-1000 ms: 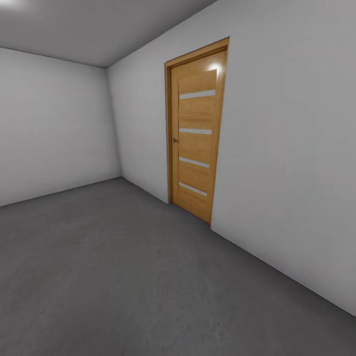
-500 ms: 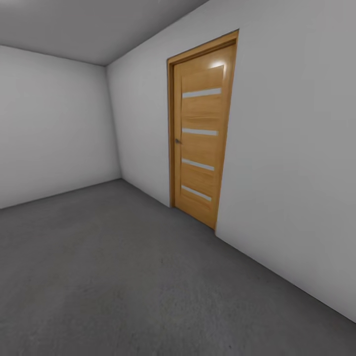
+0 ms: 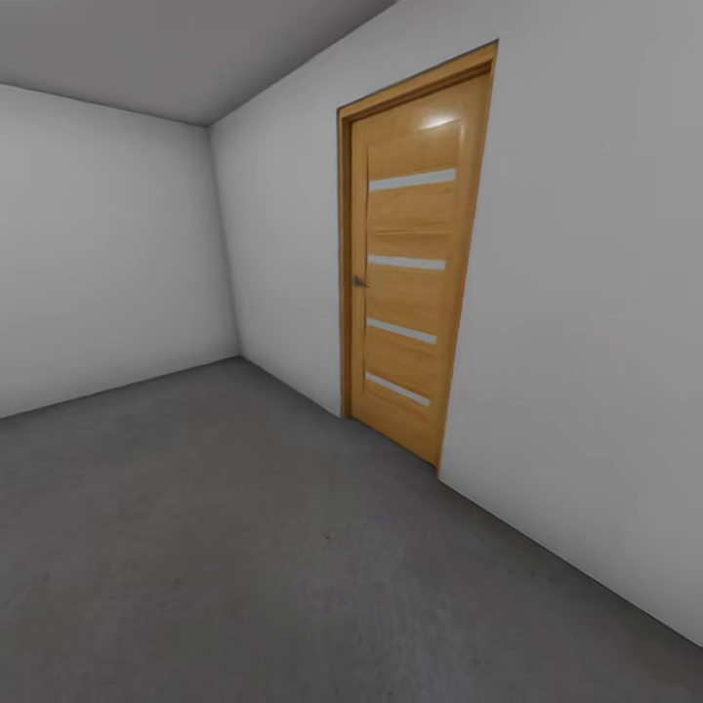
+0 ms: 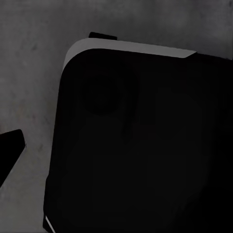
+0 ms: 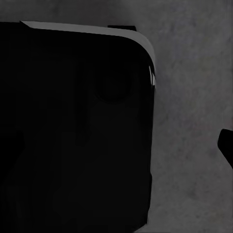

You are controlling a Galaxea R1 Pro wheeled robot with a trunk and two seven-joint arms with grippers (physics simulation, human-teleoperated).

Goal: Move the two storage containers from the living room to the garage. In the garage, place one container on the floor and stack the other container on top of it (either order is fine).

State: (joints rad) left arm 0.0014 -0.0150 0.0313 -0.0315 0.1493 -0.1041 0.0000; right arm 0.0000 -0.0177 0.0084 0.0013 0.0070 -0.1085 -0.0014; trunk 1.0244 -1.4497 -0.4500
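Observation:
The two storage containers and the living room are out of view. The head view looks into a bare room with plain white walls (image 3: 117,244), which fits the garage, and a dark grey speckled concrete floor (image 3: 244,547). In the left wrist view, one dark fingertip (image 4: 9,148) pokes in over the floor (image 4: 29,73) beside the robot's black base (image 4: 141,145). In the right wrist view, another dark fingertip (image 5: 226,145) juts in over the floor (image 5: 189,97) next to the same black base (image 5: 73,126). Nothing shows between the fingers.
A shut wooden door (image 3: 415,264) with several pale horizontal strips and a small handle (image 3: 358,282) stands in the right-hand wall (image 3: 586,342). The room's corner (image 3: 223,254) lies ahead to the left. Open concrete stretches ahead and to the left.
The whole head view has shifted: the door now sits further right and looks larger, so the camera has moved nearer to it. Nothing in the room itself has moved.

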